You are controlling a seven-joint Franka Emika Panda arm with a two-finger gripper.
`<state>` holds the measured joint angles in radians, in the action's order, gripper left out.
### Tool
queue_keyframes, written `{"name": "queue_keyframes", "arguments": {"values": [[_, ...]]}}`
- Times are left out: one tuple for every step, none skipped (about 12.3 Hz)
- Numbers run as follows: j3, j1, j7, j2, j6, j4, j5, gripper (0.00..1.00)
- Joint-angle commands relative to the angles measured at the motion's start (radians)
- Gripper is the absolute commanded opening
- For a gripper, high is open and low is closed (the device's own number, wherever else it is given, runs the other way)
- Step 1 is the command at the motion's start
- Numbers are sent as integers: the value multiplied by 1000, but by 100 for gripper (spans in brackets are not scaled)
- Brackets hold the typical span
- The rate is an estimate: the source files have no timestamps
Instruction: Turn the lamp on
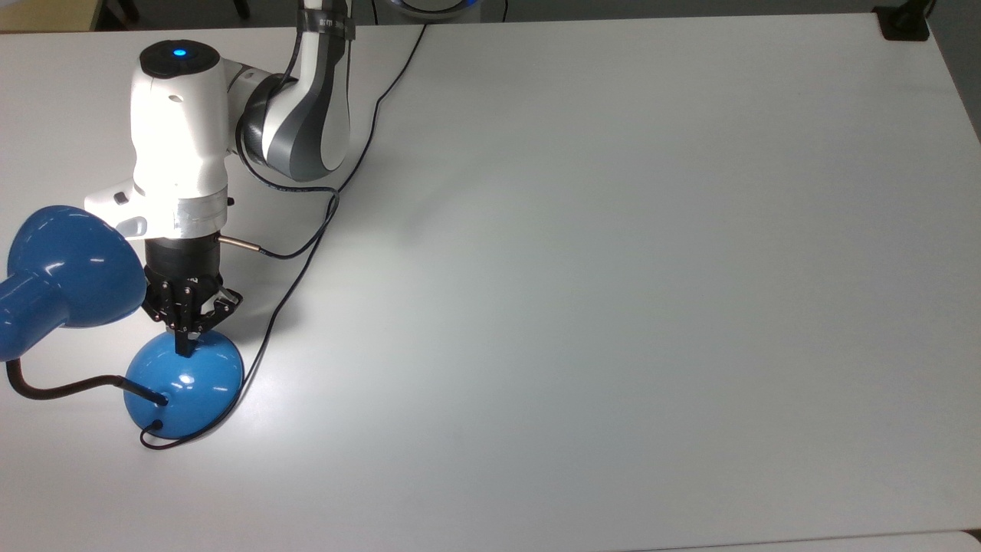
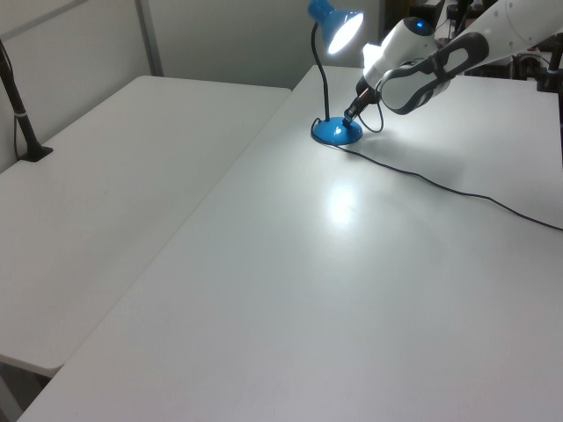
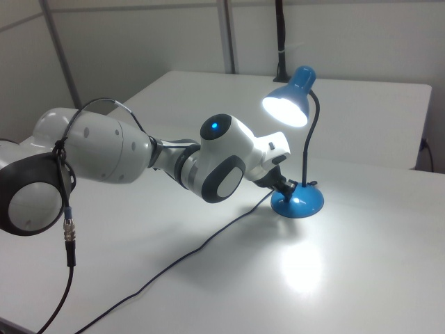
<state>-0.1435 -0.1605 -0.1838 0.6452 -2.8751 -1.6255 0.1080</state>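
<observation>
Top view, from its left edge: the glossy blue desk lamp (image 1: pixel 182 383) stands near that edge of the white tabletop (image 1: pixel 613 268), bell-shaped shade (image 1: pixel 73 264) overhanging on a black bent gooseneck (image 1: pixel 61 387), dome base on the table, thin black cord (image 1: pixel 306 230) trailing off toward the far edge. The black two-finger gripper (image 1: pixel 184 349) points down onto the top of the dome, fingers drawn together into a single narrow tip; judged a poking posture, since a small switch needs one point of contact rather than a grasp. Tip touches or sits just above the dome; cannot tell which

Left view: the shade's opening glows white, and a bright patch lies on the table in front of the base. Lamp lit, so task judged achieved

White arm (image 1: pixel 180 130) leans over the base from the far side, clear of the shade
</observation>
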Motion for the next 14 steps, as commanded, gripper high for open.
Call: {"name": "queue_keyframes", "arguments": {"values": [[1,2,-13,65,19,47,15,0],[1,-2,-14,41,19,42,15,0],[1,-11,-20,-5,20,9,9,0],[1,-13,-26,-54,20,-35,7,0],[1,-13,-31,-86,22,-71,7,0],[5,-13,-29,-126,22,-111,9,0],[16,-13,-23,-175,30,-160,12,0],[27,-13,-20,-233,63,-203,18,0],[35,-10,1,-290,129,-229,19,0],[39,-4,54,-342,220,-232,18,0],[42,5,113,-387,329,-225,7,0],[42,21,151,-432,443,-221,-2,0],[42,42,176,-481,552,-220,-26,0],[44,62,199,-522,680,-215,-56,0]]}}
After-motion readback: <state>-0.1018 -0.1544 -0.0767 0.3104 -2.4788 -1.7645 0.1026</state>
